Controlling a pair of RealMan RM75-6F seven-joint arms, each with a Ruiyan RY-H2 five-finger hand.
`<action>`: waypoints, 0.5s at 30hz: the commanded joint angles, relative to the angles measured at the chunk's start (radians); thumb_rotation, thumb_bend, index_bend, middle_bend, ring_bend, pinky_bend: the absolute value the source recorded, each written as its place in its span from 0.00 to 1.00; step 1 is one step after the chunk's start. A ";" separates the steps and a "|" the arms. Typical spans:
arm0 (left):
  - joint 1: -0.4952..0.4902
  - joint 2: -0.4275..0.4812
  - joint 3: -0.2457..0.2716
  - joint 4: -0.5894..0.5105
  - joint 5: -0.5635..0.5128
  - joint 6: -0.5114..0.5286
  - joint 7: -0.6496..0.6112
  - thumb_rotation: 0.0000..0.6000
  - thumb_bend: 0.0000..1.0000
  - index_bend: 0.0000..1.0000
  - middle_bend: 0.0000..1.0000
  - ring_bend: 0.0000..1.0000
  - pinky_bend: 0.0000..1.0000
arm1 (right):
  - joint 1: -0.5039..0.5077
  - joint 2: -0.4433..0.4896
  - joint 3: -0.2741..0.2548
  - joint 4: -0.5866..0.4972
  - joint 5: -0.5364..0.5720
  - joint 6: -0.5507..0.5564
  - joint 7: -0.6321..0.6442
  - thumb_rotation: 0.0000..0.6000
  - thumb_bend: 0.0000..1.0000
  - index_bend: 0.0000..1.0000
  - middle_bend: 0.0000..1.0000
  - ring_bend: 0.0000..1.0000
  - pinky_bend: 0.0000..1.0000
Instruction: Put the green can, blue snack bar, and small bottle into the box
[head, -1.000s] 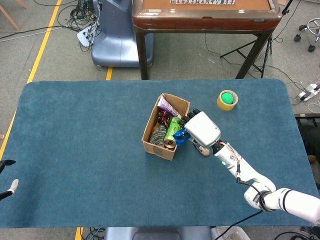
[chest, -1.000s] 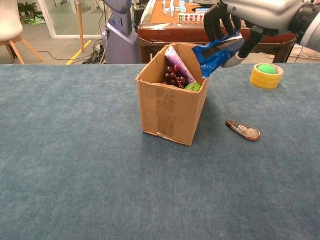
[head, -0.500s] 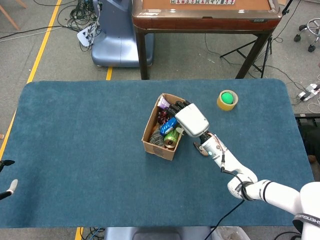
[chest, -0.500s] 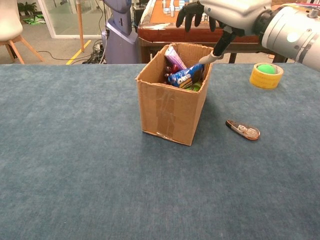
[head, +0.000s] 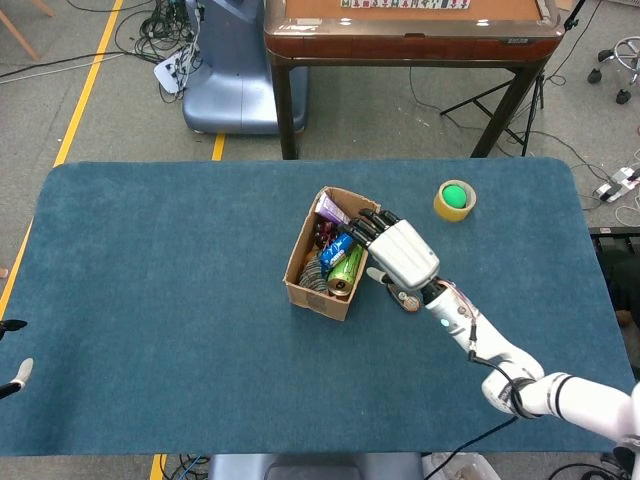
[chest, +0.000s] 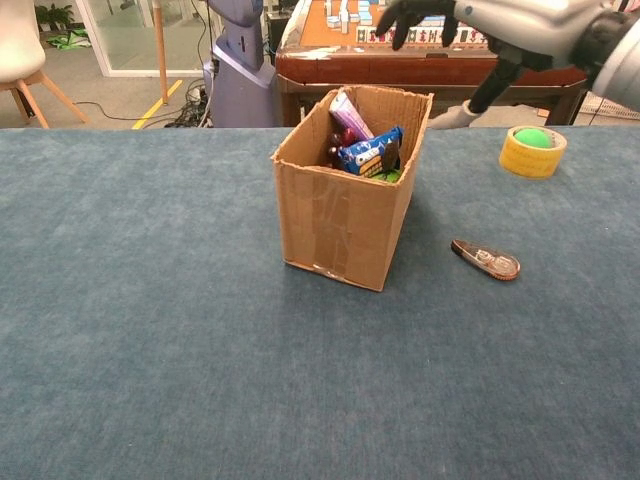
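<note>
My right hand (head: 402, 254) is hovering with fingers spread, holding nothing, over the cardboard box (chest: 343, 216). The head view is showing the green can (head: 346, 268) beside the blue snack bar (chest: 368, 153); the chest view is hiding it. Yellow tape roll (chest: 532, 152) is lying near on the table (chest: 150, 350).

You had a table (head: 150, 300) covered in blue-green carpet-like cloth. On it stood the open cardboard box (chest: 340, 215) near the middle, a yellow tape roll (chest: 532, 152) toward the far right, and a small flat brown object (chest: 486, 260) just beside the box.
</note>
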 joint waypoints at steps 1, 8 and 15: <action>-0.001 -0.002 0.000 0.000 0.000 -0.001 0.005 1.00 0.31 0.29 0.32 0.27 0.45 | -0.050 0.063 -0.048 -0.054 -0.028 0.029 -0.019 1.00 0.00 0.31 0.36 0.27 0.37; -0.006 -0.008 0.001 0.001 -0.006 -0.010 0.021 1.00 0.31 0.29 0.32 0.27 0.45 | -0.129 0.139 -0.109 -0.093 0.003 0.024 -0.072 1.00 0.07 0.34 0.45 0.37 0.44; -0.009 -0.011 0.003 0.001 -0.010 -0.020 0.036 1.00 0.31 0.29 0.32 0.27 0.45 | -0.184 0.166 -0.131 -0.077 0.062 0.000 -0.064 1.00 0.26 0.44 0.70 0.62 0.67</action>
